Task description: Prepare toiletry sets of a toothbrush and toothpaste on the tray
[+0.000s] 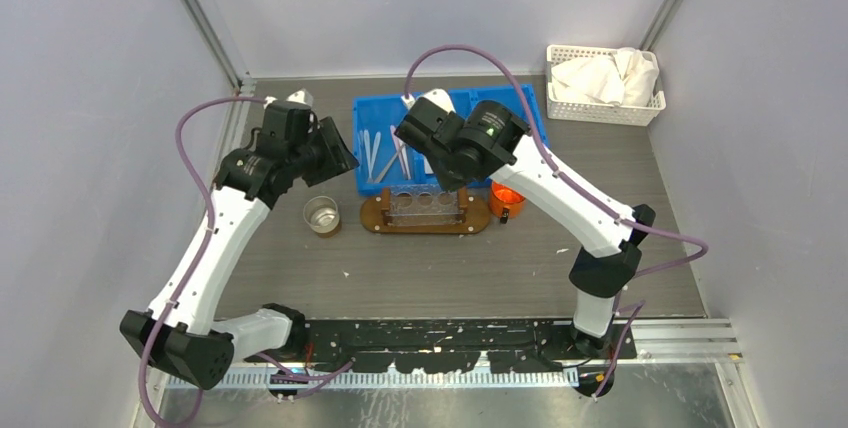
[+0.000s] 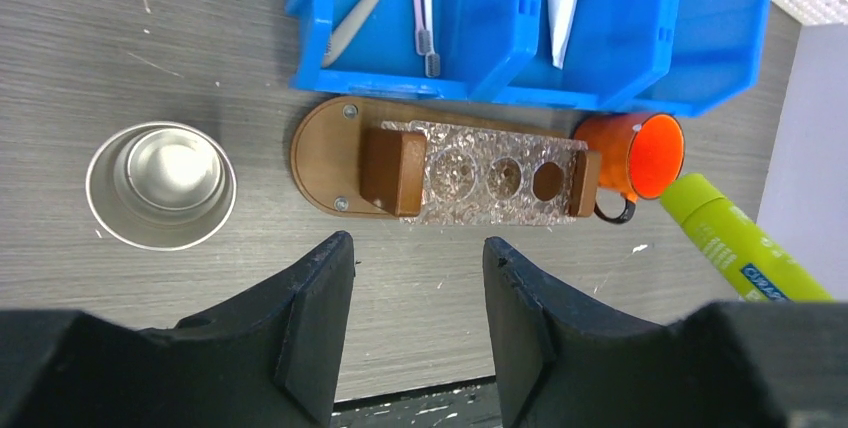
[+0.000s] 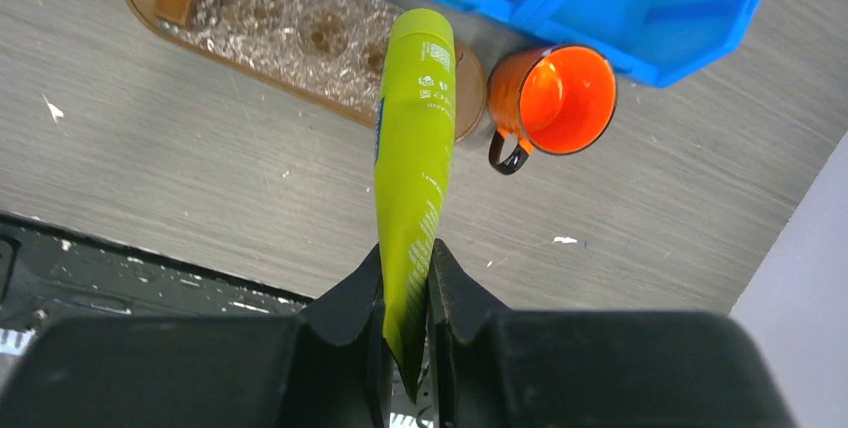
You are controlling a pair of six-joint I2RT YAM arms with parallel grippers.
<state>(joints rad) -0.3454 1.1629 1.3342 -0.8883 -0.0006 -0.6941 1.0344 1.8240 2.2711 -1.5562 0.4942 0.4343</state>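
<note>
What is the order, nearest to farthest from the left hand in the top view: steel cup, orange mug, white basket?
1. Steel cup, just in front of the left hand.
2. Orange mug, at the right end of the tray.
3. White basket, in the far right corner.

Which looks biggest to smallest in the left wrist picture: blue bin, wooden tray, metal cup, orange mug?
1. blue bin, partly cut off
2. wooden tray
3. metal cup
4. orange mug, a little smaller
</note>
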